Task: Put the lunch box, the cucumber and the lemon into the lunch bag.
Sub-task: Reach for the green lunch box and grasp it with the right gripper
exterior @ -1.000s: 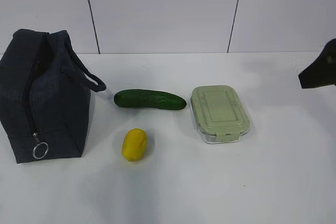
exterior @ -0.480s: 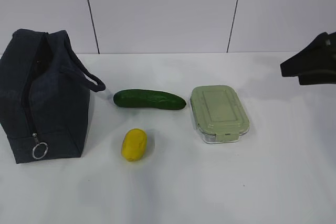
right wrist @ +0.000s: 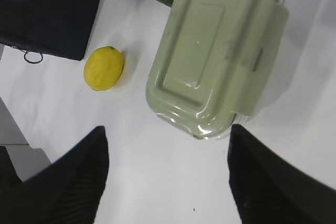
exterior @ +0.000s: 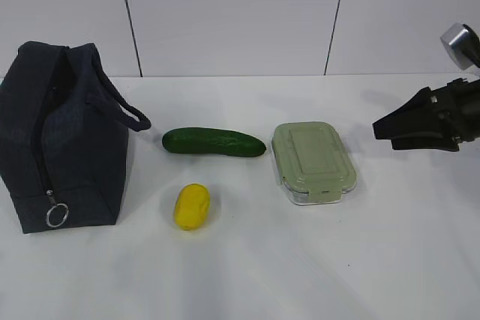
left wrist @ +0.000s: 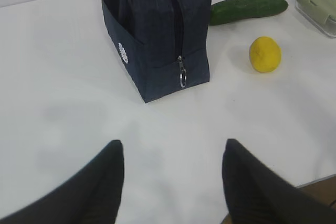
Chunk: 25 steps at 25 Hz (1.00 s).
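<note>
The navy lunch bag (exterior: 64,136) stands at the table's left, its zipper ring (exterior: 57,215) hanging at the front. The dark green cucumber (exterior: 214,142) lies in the middle, with the yellow lemon (exterior: 193,206) in front of it. Right of them sits the lunch box (exterior: 312,161) with its sage-green lid. My right gripper (exterior: 377,132) hovers open to the right of the lunch box, nothing between its fingers; in the right wrist view the lunch box (right wrist: 218,51) lies just ahead of the gripper (right wrist: 167,135). My left gripper (left wrist: 172,148) stands open over bare table, short of the lunch bag (left wrist: 155,24).
White wall panels rise behind the table's far edge. In the left wrist view the table's near edge (left wrist: 315,182) shows at the lower right. Bare white table lies in front of the objects.
My right gripper has moved in from the right edge leftward toward the lunch box. The objects and the left gripper have not moved.
</note>
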Available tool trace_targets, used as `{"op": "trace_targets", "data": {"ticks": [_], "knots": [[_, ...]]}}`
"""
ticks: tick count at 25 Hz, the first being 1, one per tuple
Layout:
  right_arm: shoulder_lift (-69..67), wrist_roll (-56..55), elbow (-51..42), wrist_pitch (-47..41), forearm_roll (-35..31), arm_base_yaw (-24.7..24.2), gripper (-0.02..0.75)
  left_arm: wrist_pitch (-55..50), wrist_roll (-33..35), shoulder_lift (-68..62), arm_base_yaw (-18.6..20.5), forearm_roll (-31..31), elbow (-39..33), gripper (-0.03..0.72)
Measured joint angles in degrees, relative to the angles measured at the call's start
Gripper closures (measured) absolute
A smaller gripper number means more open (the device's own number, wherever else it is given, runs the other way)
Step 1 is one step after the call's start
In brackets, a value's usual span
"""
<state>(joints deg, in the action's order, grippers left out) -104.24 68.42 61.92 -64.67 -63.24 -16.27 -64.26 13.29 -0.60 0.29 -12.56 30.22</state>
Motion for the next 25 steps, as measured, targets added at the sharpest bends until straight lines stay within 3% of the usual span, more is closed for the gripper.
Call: {"op": "trace_targets", "data": {"ticks": [14, 25], "knots": [[-16.51, 1.81, 14.44, -2.27, -4.45, 0.0, 0.215, 0.0, 0.0, 0.0, 0.0, 0.0, 0.0, 0.257], [-18.58, 2.57, 15.33, 1.62, -3.3, -0.13, 0.215, 0.0, 0.0, 0.0, 0.0, 0.0, 0.0, 0.256]]}}
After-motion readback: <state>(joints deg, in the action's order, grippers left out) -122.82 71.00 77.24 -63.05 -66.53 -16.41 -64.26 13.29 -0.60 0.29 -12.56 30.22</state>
